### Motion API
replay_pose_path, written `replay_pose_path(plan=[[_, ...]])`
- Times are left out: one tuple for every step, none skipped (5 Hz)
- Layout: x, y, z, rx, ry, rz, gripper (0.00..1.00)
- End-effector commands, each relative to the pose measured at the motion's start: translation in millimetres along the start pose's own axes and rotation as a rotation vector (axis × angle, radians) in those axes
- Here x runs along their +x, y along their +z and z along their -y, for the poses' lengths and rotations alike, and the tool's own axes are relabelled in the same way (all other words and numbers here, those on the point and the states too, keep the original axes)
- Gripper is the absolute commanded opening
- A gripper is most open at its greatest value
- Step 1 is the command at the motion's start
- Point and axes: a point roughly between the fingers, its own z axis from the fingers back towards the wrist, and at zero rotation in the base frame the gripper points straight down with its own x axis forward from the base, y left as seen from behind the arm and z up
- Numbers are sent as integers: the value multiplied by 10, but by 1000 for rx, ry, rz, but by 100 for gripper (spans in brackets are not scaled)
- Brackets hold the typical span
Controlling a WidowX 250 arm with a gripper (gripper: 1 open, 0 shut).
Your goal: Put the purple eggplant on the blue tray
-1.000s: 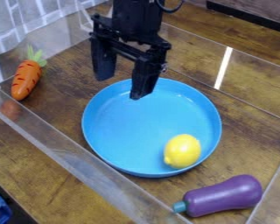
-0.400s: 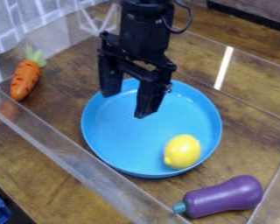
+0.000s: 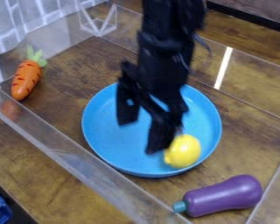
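Since the earlier frame the arm has swung from the back edge of the blue tray (image 3: 108, 131) down and toward five o'clock, so the gripper (image 3: 145, 131) now hangs low over the tray's middle, its dark fingers blurred by the motion. Its jaws stand wide apart with nothing between them; one fingertip (image 3: 160, 142) sits just beside the yellow lemon (image 3: 184, 150), and with the blur I cannot tell whether it touches it. The gripper points straight down, which suits a top grasp on a small toy lying flat. The purple eggplant (image 3: 222, 196) lies on the wooden table (image 3: 60, 166) outside the tray, at about five o'clock from the tray's centre, close to its rim but apart from it, with its teal stem end turned toward eight o'clock. It is untouched, so the task has not really begun: this looks like the approach, with the arm crossing the tray on its way to the eggplant. The lemon stays inside the tray near the five o'clock rim, right between gripper and eggplant, so the fingers may nudge it if they keep this height. The orange carrot (image 3: 27, 76) rests well apart at ten o'clock, out of the way near the clear wall (image 3: 73, 171).
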Motion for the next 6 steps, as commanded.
replay_pose_path(plan=[[65,-70,179,55,-101,59,100],[135,-258,306,72,-183,68,100],[186,-421,366,85,-214,65,100],[198,-476,400,78,-226,77,100],[198,-513,428,70,-227,86,0],[209,-529,445,66,-231,92,0]])
